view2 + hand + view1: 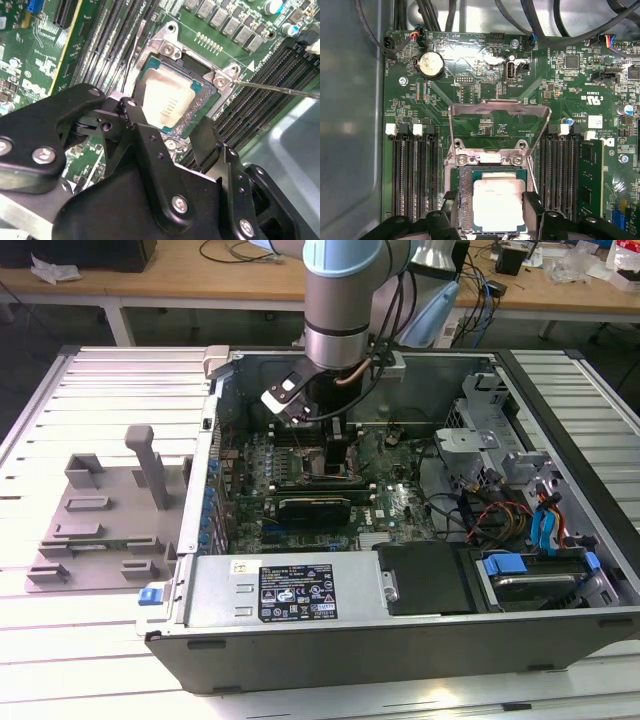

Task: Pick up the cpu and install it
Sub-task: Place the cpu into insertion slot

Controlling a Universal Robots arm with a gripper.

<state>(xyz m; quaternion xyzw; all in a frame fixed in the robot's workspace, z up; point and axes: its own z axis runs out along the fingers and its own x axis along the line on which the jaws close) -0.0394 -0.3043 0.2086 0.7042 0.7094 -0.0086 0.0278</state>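
Observation:
The cpu, a flat square chip with a pale silver top on a green base, is between my black fingers at the open socket on the green motherboard. My gripper is open around the cpu, one finger by each of two opposite edges. A strip of socket contacts shows beside the cpu, so it sits slightly off or just above the seat. The socket's metal load plate stands swung open beyond it. In the exterior view my gripper reaches down into the open computer case.
Memory slots flank the socket, with one memory stick fitted. A thin metal lever juts from the socket corner. Cables hang over the board. A grey fixture tray lies outside the case on the exterior view's left.

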